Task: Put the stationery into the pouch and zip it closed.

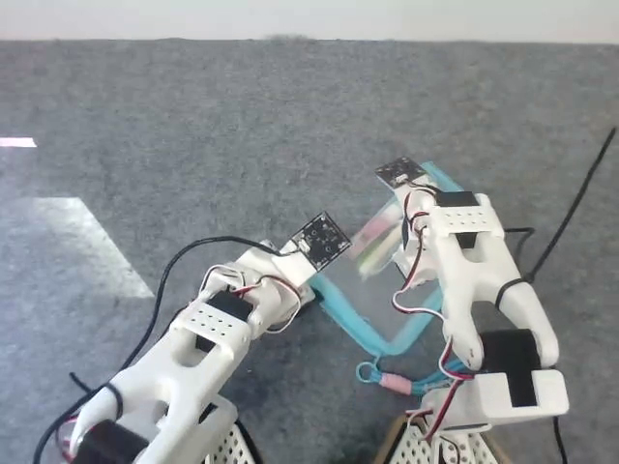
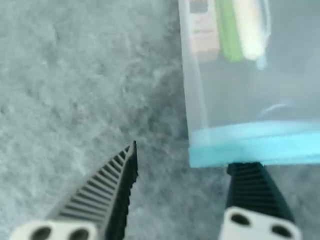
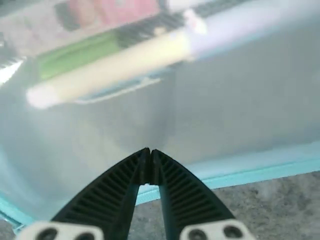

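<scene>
The stationery [image 3: 110, 65] already sits inside the pouch [image 2: 240, 110], so I judge only zipping remains. Left hand [image 2: 186, 157] gapes wide at its blue edge [image 2: 255, 147]; right hand [image 3: 150, 152] is pinched together

pouch [image 1: 368, 290] on table [image 1: 193, 126] | stationery [image 2: 235, 30] apparently inside pouch | left claw [image 2: 189, 160] at pouch edge

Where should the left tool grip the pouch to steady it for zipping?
Probably the blue edge band, from the carpet side: it lies flat just ahead of the open left tool and looks firmer than the clear wall.
</scene>
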Tool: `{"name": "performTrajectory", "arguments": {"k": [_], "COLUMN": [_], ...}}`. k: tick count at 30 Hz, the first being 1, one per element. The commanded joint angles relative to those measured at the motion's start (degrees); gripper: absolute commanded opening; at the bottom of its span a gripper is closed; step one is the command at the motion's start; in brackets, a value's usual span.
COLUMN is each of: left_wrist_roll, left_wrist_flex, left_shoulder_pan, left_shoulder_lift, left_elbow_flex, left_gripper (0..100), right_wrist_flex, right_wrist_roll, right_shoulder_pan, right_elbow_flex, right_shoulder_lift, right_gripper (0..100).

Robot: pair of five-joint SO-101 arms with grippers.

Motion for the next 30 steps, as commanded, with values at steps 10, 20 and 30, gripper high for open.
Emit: {"name": "performTrajectory", "arguments": {"k": [10,20,30], "left_wrist_roll": [6.7,1.7,6.9], "left_wrist_flex": [-18.9,-33.8,-10.2], "left_shoulder_pan": [2.1,5.2,-2.6], "left_shoulder_lift": [3.3,16.1,-2.1], "left_elbow_flex": [-4.3,-5.1,-10.6], "left_gripper": [20,6,1], "right_wrist_flex": [0.0,0.0,0.0], "right_wrist_roll": [-0.4,-0.6,-0.8], "right_shoulder_pan": [-2.2,-1.9,-1.8], "right_elbow_flex": [1.1,1.1,1.1], "right_shoulder_lift": [0.2,0.2,-0.3], "right_gripper": [0.6,0.6,0.6]}}
